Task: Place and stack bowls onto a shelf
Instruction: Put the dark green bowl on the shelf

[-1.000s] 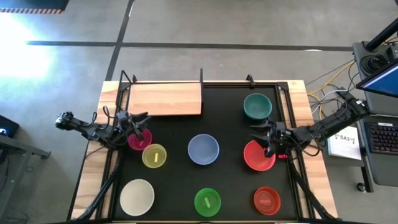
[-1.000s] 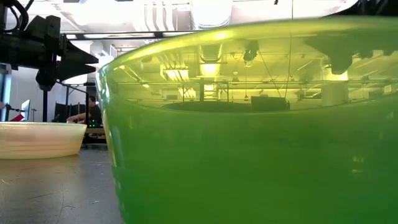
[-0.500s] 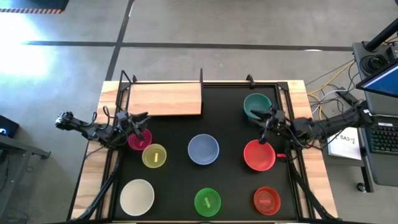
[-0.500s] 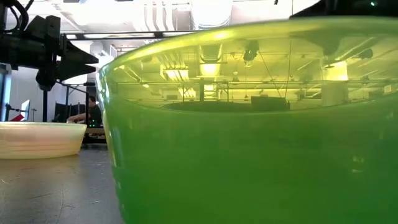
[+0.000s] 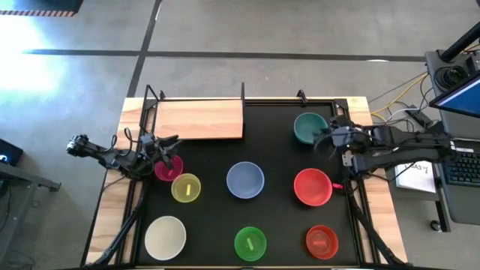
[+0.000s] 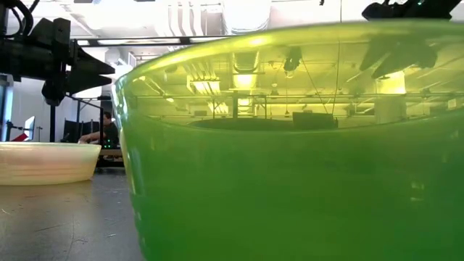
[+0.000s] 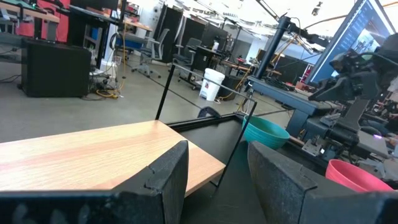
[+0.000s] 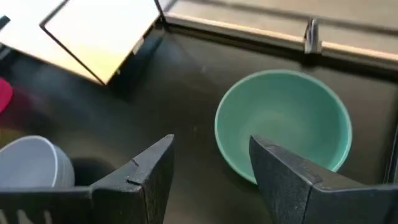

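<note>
Bowls are spread singly over the black counter (image 5: pixel 277 217) and none is on the wooden shelf (image 5: pixel 199 118), which is seen empty at the counter's far left corner. The right gripper (image 5: pixel 328 140) is held just beside the teal bowl (image 5: pixel 310 128), at the bowl's side toward the right arm, with its fingers (image 8: pixel 292 180) spread wide and nothing between them; in the right wrist view the bowl's near rim lies just ahead of the gap. The large red bowl (image 5: pixel 313 187) is left on the counter nearer the front, with a smaller red bowl (image 5: pixel 321 241) in front of it. The left gripper (image 5: pixel 166 152) is parked above the magenta bowl (image 5: pixel 168 168), fingers (image 7: pixel 165 174) also parted and empty, next to the yellow bowl (image 5: pixel 186 187). The blue-grey bowl (image 5: pixel 245 180) sits mid-counter, with the white bowl (image 5: pixel 166 237) and green bowl (image 5: pixel 250 243) along the front edge. A grasp on the teal bowl's rim appears to be the step in hand. A thin, smooth rim pinched off-centre could be tipped or squeezed out, and the light bowl could be pushed toward the counter's back rail if the descent is misjudged. On the way across to the shelf, the black frame posts (image 5: pixel 243 91) could be clipped, and the left arm beside the shelf's front edge could be struck.
</note>
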You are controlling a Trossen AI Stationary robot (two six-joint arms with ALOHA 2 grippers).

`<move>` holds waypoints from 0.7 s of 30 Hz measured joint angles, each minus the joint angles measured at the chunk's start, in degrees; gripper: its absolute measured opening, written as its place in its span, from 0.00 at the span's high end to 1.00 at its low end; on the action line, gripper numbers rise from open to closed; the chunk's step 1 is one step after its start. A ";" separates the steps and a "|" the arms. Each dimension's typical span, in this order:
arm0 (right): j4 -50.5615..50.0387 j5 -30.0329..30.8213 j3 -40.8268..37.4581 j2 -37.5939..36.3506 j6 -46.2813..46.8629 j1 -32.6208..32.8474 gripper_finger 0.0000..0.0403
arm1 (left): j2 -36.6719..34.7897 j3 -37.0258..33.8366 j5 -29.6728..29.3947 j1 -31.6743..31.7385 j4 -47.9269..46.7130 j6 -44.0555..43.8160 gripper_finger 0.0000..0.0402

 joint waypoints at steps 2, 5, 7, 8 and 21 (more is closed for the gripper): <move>0.13 -2.69 0.34 1.22 -0.54 -1.36 0.51 | -0.01 0.00 -0.01 0.02 0.00 0.00 0.63; 0.04 -5.57 0.36 3.66 -2.01 -3.53 0.51 | -0.01 0.00 -0.01 0.00 0.00 0.00 0.63; 0.01 -6.78 0.09 5.49 -2.94 -4.94 0.51 | 0.01 0.00 0.01 0.00 0.00 0.00 0.63; -0.14 -7.27 0.03 6.53 -3.61 -5.59 0.51 | 0.00 0.00 -0.01 0.02 0.00 0.00 0.63; 0.52 -8.84 -0.03 21.18 -9.31 -8.63 0.51 | 0.00 0.00 0.01 0.00 0.00 0.00 0.63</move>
